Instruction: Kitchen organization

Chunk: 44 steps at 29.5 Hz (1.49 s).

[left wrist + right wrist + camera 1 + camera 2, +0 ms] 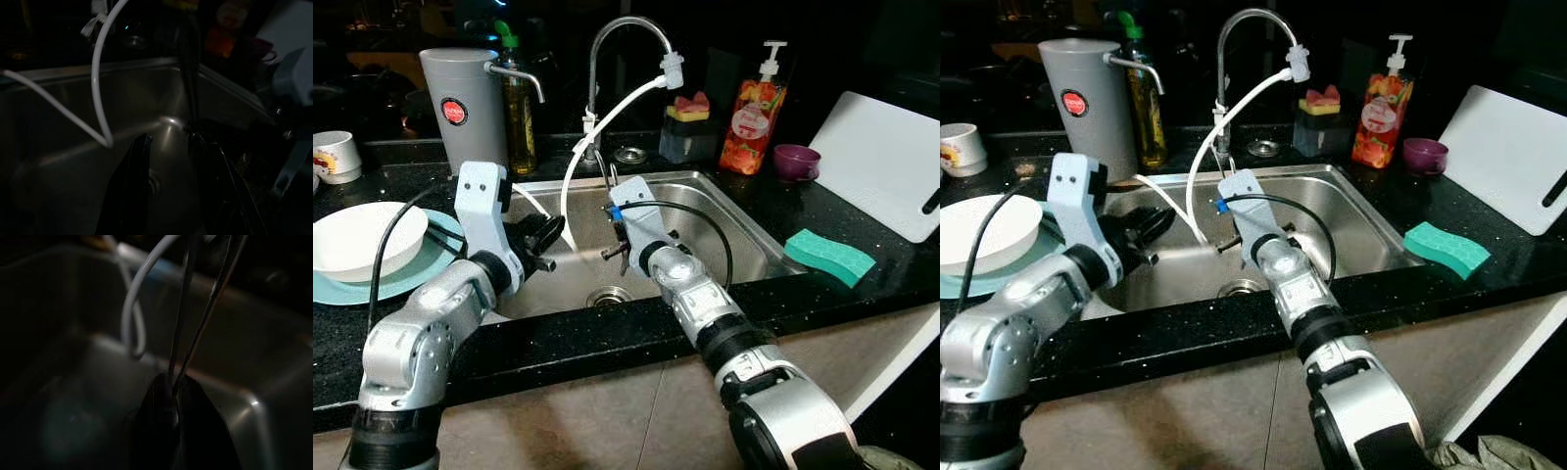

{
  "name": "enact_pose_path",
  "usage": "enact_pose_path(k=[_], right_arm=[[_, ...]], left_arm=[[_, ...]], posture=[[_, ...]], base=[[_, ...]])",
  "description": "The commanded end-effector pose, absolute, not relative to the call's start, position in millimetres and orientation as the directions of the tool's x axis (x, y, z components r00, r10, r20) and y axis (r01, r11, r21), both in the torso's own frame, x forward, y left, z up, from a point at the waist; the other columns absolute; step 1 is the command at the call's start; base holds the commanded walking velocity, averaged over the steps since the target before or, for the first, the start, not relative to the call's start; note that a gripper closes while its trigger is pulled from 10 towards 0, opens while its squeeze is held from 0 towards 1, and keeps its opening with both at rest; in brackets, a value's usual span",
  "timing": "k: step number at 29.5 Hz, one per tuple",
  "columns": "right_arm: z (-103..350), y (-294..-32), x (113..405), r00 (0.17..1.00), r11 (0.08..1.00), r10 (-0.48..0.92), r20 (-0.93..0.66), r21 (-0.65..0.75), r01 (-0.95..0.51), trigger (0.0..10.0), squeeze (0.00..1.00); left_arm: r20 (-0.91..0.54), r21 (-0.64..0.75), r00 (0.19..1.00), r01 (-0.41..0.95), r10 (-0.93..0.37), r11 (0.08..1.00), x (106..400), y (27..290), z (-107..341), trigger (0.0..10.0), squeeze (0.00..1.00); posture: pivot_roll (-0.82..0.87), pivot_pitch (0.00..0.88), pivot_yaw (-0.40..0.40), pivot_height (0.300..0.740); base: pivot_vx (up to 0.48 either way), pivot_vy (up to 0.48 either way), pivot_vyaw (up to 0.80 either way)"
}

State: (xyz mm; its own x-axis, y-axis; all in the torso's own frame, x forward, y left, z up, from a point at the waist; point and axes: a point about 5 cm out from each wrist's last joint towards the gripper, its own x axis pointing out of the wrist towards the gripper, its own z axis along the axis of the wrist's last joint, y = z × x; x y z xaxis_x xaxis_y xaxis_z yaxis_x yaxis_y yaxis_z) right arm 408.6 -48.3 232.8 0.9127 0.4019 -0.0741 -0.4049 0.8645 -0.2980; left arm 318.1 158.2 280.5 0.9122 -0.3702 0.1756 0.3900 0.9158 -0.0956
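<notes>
Both grippers were over the steel sink (744,211). Left gripper (168,147) hung above the basin with its fingers narrowly parted, holding nothing, close to the looping white hose (570,176). Right gripper (171,387) was pinched closed on two thin metal rods (195,328), utensil type indistinct.

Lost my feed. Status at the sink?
Left gripper open over sink. Right gripper shut on thin metal utensils. White hose dangles between them.
</notes>
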Motion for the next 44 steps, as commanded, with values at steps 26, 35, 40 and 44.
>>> enact_pose_path(k=[26,35,40,44], right_arm=[[291.4,-72.8,380.3,0.874,0.944,0.321,0.366,-0.047,-0.327,10.0,0.00],[268.7,-97.0,343.5,0.891,0.957,0.246,0.381,0.051,-0.286,10.0,0.00],[273.9,-106.8,335.1,0.890,0.961,0.222,0.398,0.063,-0.268,10.0,0.00],[276.7,-111.2,334.2,0.892,0.965,0.209,0.401,0.065,-0.255,10.0,0.00]], left_arm=[[0.150,-0.015,0.951,0.277,-0.271,0.961,315.5,165.8,271.7,10.0,0.00],[0.121,0.411,0.968,0.151,-0.218,0.899,302.5,197.2,278.9,10.0,0.00],[-0.019,0.651,0.967,0.206,-0.255,0.731,295.4,211.9,278.0,10.0,0.00],[-0.117,0.710,0.962,0.255,-0.247,0.656,289.9,224.2,274.6,10.0,0.00]], posture=[[0.14,0.129,-0.045,0.740],[0.14,0.143,-0.032,0.740],[0.14,0.145,-0.029,0.740],[0.14,0.145,-0.029,0.740]], base=[[0.000,0.000,0.00],[0.000,0.000,0.00],[0.000,0.000,0.00],[0.000,0.000,0.00]])
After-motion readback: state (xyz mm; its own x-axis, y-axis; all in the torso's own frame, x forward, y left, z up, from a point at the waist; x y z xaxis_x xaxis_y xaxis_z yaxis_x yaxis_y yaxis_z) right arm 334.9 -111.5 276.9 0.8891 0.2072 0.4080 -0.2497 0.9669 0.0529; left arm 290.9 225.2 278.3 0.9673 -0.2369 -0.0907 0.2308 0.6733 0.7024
